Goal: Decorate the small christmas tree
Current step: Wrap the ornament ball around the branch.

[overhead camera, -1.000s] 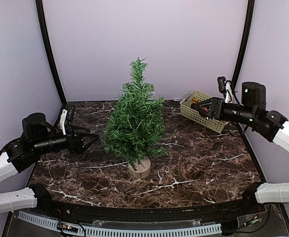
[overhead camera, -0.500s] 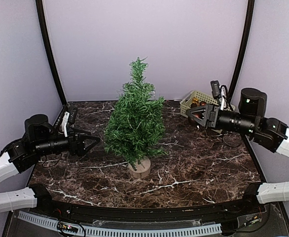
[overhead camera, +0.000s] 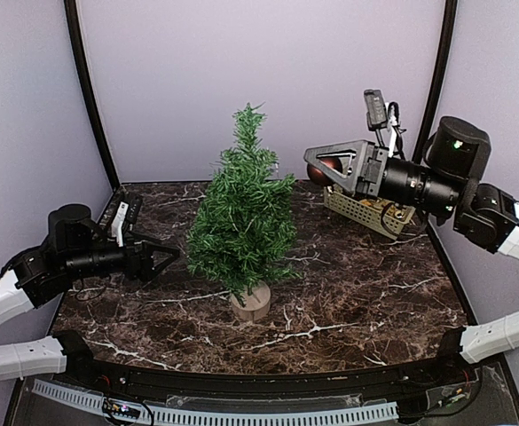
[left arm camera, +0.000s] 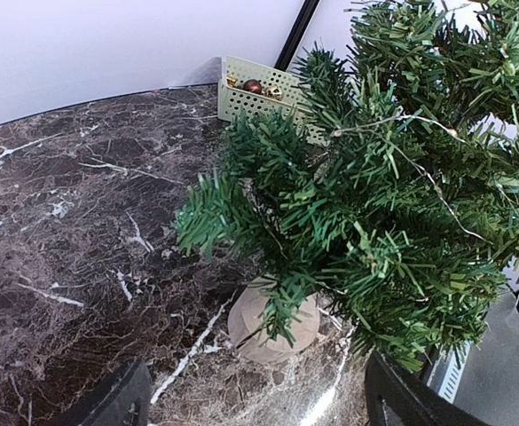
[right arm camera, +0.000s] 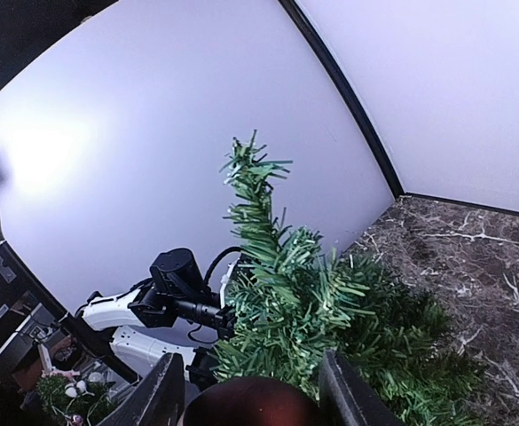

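Upright at the middle of the marble table (overhead camera: 365, 293), on its wooden stump: the small christmas tree (overhead camera: 244, 222), no ornament visible on it. To its right, lifted from over the basket (overhead camera: 365, 211) to upper-branch height within the last second: the right gripper (overhead camera: 319, 166), partly closed around a dark red bauble (overhead camera: 329, 169). Low at the left, wide open, empty, barely moved: the left gripper (overhead camera: 166, 259). Likely next: hanging the bauble.

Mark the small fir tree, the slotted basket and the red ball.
Small dark-green bristly fir tree (overhead camera: 241, 222): top view, middle branches.
Pale-green slotted plastic basket (left arm camera: 252, 104): left wrist view, front wall.
Dark-red round ball (overhead camera: 329, 169): top view, visible front.
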